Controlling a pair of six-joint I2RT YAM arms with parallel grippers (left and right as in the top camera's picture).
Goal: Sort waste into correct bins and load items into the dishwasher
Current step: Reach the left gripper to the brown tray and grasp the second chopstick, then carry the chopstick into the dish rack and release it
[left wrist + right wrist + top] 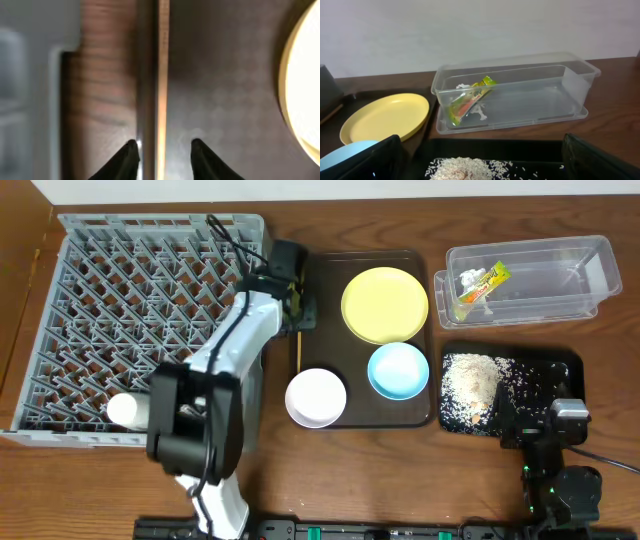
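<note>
My left end effector point(163, 159) is open and holds nothing. Its two fingertips stand on either side of the chopsticks point(162, 70), which lie on the dark brown serving tray point(322, 280), close along its left edge and just beside the grey dish rack point(160, 222). In the wrist view their long axis runs straight away from me, so it crosses the line between my fingertips squarely, and I judge that closing would pinch them across their thin side once I go down to them. The yellow plate point(385, 303) lies to their right, apart. My right end effector point(482, 162) is wide open and empty, over the black tray point(560, 370) of rice point(468, 385) and well apart from the chopsticks, so the left arm is the nearer one.
</note>
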